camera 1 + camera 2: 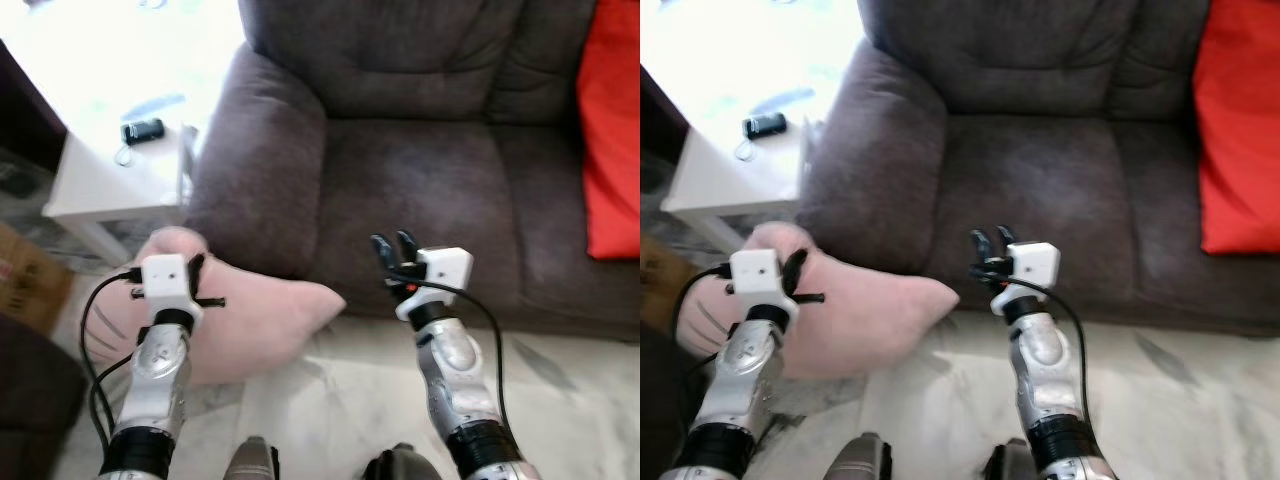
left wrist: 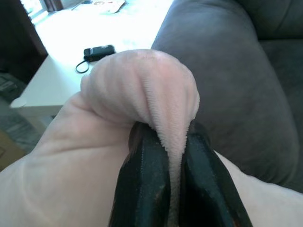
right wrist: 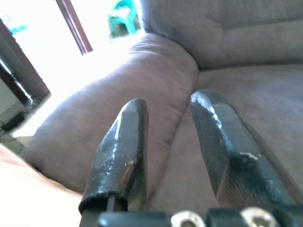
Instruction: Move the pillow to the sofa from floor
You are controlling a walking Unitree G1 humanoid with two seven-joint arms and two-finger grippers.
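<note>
Left gripper (image 2: 173, 156) is clamping a fold of the one pink pillow (image 1: 260, 320), lower left of frame beside the sofa (image 1: 420, 170) arm. Right gripper (image 1: 393, 250) is hovering with fingers apart, holding nothing. One red cushion (image 1: 612, 130) far right; one white tabletop (image 1: 110, 120) upper left.

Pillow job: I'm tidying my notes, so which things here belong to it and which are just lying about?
Belongs: pink pillow, pinched by the left hand; brown sofa; right hand, open.

Lying about: white side table, black device with a strap, red cushion.
</note>
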